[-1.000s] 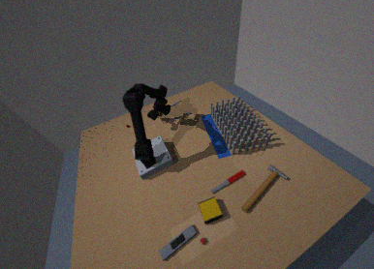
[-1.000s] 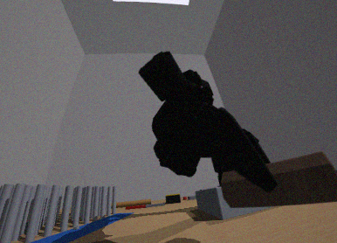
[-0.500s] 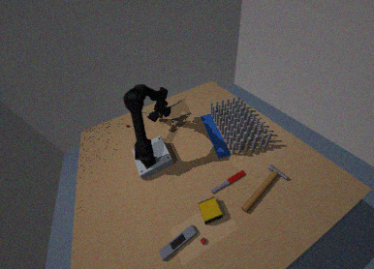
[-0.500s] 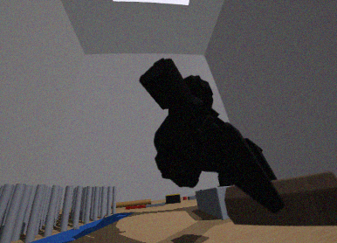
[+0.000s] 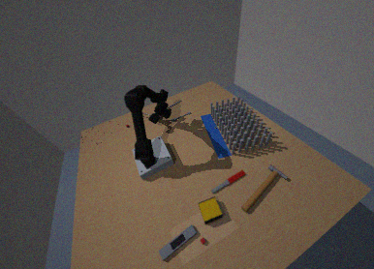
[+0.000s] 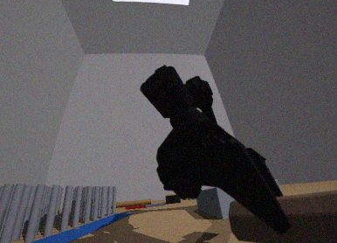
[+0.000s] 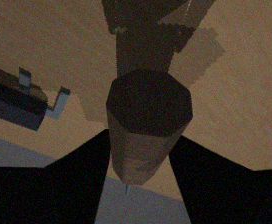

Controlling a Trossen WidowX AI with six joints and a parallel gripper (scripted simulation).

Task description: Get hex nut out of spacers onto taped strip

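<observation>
My gripper (image 6: 281,211) (image 7: 139,136) is shut on a brown faceted wooden handle (image 6: 310,214) (image 7: 149,102). In the wrist view the handle's blunt end faces the camera, and a thin grey shaft (image 7: 127,189) shows past its far end. In the top view the dark arm (image 5: 140,126) reaches over the table behind its base, well to the left of the spacers. The metal spacers (image 5: 240,129) (image 6: 39,208) stand upright in a dense field. The blue taped strip (image 5: 213,134) (image 6: 96,225) lies along their near side. The nut cannot be made out.
A dark block with two grey prongs (image 7: 14,105) lies left in the wrist view. Toward the table's front are a hammer (image 5: 262,192), a red-handled tool (image 5: 236,176), a yellow block (image 5: 210,210), a grey device (image 5: 167,248) and a small red piece (image 5: 203,241).
</observation>
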